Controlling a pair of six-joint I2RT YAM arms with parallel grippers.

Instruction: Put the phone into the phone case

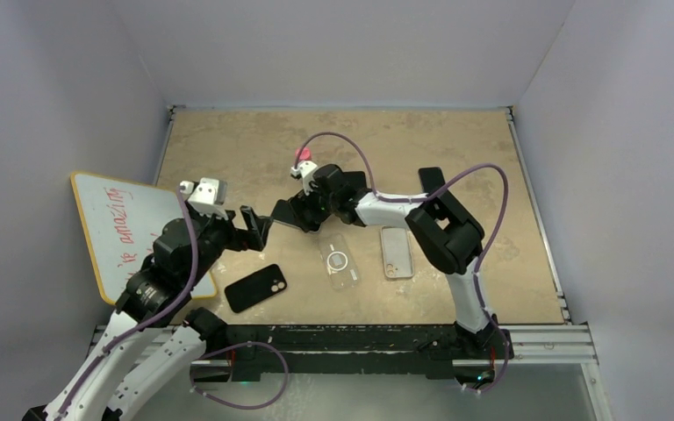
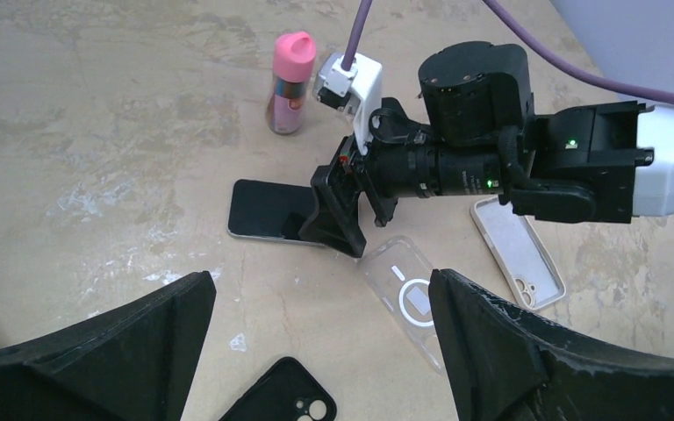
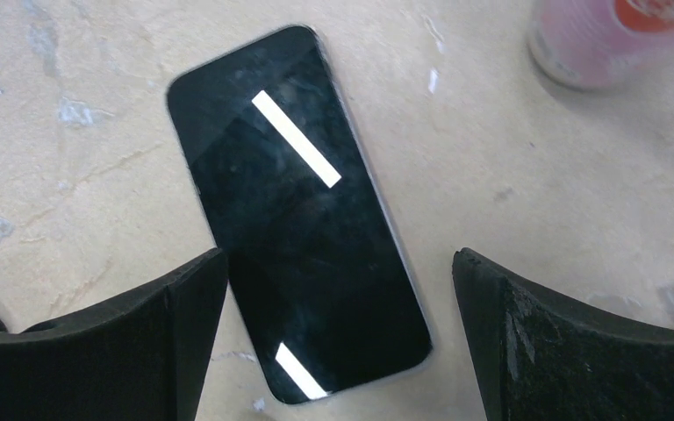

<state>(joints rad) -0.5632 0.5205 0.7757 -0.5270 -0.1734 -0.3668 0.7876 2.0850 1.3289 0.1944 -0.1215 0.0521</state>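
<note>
**Both grippers spread wide, the right one over a phone lying on the tan table**

The table (image 1: 228,140) has a tan, mottled top like worn stone, marked with pale scuffs and chips. Plain pale walls (image 1: 342,53) close it in on the far side and on both flanks. A metal rail runs along its near edge.

The phone (image 3: 298,219) lies flat and face up near the middle of the table. Its screen is dark and reflects two bright strips of light. The right gripper (image 3: 338,254) hangs right over it with its fingers spread wide, one on each side of the phone's lower end. It is not closed on anything. Whether a fingertip touches the phone cannot be told.

The left gripper (image 2: 320,289) is also spread wide and holds nothing. It faces the right one from nearby.

Nearer the arms lie three cases. The clear phone case (image 2: 408,303) has a white ring and sits just beside the phone. The pale phone case (image 2: 518,254) is to its right and the black phone case (image 2: 290,399) to its left.

A pink-capped bottle (image 2: 291,83) stands upright beyond the phone. A whiteboard (image 1: 114,228) with red writing lies at the table's left edge.
</note>
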